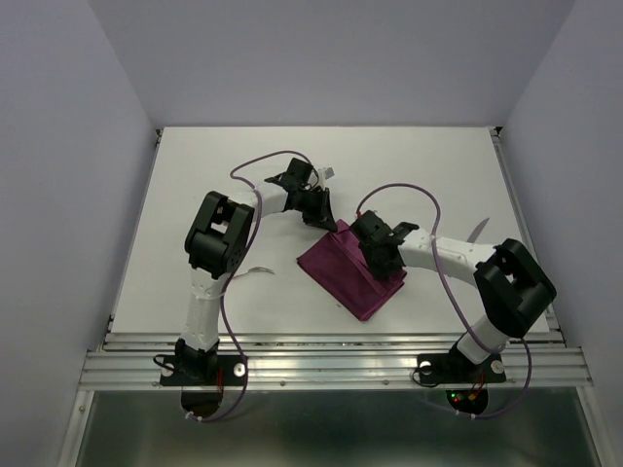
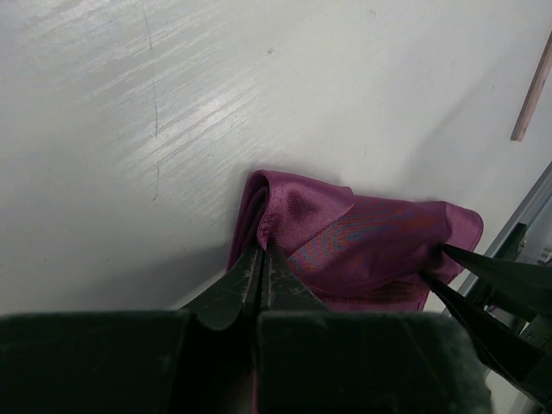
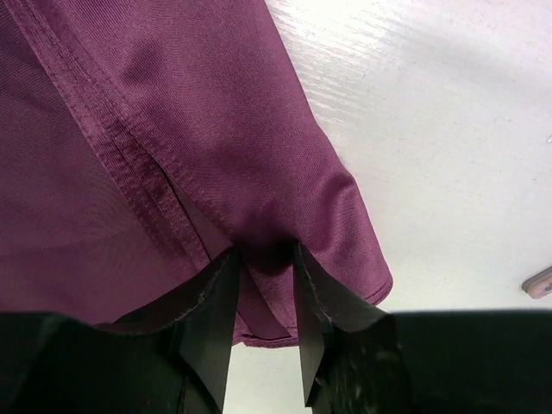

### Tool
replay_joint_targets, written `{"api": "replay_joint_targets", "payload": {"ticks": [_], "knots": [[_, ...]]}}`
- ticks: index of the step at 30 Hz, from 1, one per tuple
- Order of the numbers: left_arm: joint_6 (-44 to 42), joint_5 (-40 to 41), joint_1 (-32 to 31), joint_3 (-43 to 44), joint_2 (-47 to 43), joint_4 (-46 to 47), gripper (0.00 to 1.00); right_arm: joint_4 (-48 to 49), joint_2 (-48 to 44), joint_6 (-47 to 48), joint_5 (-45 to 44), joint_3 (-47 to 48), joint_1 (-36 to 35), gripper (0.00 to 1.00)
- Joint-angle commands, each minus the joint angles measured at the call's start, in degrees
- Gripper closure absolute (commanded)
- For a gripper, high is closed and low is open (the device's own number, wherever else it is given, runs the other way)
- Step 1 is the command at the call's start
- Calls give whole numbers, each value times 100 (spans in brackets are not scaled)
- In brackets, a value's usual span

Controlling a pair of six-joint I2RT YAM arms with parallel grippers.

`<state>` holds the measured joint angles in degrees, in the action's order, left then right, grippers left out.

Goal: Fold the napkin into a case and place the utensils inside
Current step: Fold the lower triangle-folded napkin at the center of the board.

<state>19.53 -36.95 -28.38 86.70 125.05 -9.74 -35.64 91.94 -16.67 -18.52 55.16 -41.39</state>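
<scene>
The burgundy napkin (image 1: pixel 343 270) lies folded in layers as a slanted rectangle in mid-table; this is the case in its present shape. My left gripper (image 1: pixel 329 222) is shut on its far corner (image 2: pixel 274 216), with the cloth pinched between the closed tips (image 2: pixel 261 252). My right gripper (image 1: pixel 378 259) is at the napkin's right edge. Its jaws stand apart, with a hemmed fold (image 3: pixel 269 259) between them. One pale utensil (image 1: pixel 478 230) lies beyond the right arm; its pinkish handle (image 2: pixel 532 86) shows in the left wrist view. A second pale utensil (image 1: pixel 255 271) lies by the left arm.
The white table (image 1: pixel 195 195) is walled on three sides. A metal rail (image 1: pixel 331 362) runs along the near edge between the arm bases. Purple cables loop above both arms. A pinkish end (image 3: pixel 540 282) shows at the right edge of the right wrist view.
</scene>
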Motion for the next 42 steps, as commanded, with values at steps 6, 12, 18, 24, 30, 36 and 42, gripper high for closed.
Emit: {"api": "replay_joint_targets", "payload": {"ticks": [6,12,18,24,30,36,42], "knots": [[-160,-40,26,-109,-377,-160,100,-13,-45,23,-143,285,-211,61],[-169,-49,26,-109,-385,-151,100,13,-19,14,-204,294,-273,55],[-186,-58,26,-118,-385,-160,100,-31,149,-82,-476,294,-326,62],[-178,-84,26,-127,-368,-142,100,-13,122,-126,-600,294,-326,73],[-169,-84,26,-135,-368,-125,100,4,87,-144,-644,276,-326,92],[-177,-84,26,-135,-350,-125,100,-22,-185,-83,-486,381,-387,99],[-160,-76,43,-127,-350,-116,100,-294,-238,-100,-196,601,-572,99]]}}
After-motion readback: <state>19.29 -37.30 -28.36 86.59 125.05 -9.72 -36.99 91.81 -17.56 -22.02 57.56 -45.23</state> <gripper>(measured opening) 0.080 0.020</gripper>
